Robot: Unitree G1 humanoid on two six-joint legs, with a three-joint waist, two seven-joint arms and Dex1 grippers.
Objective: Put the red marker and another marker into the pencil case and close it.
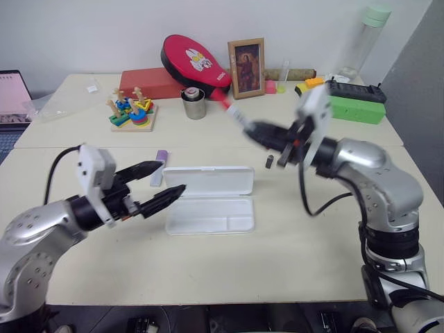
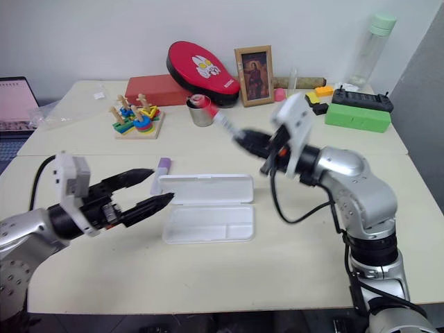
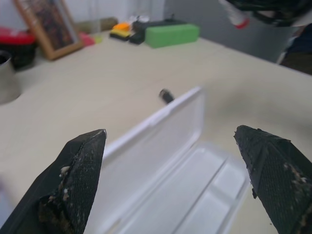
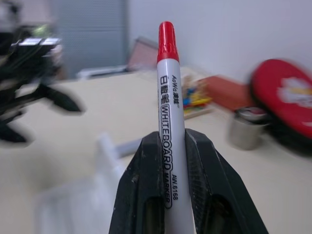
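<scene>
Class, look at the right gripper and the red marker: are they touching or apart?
Touching. The right wrist view shows the right gripper with both black fingers pressed against the red marker barrel, no gap either side.

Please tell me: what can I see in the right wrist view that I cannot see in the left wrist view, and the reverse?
Right wrist view: the printed barrel of the red marker clamped in the right end effector, plus the stacking toy.

Left wrist view: the small black piece on the table, the green box and the picture frame.

Both: the open left end effector, the open pencil case, the metal cup and the red pouch.
</scene>
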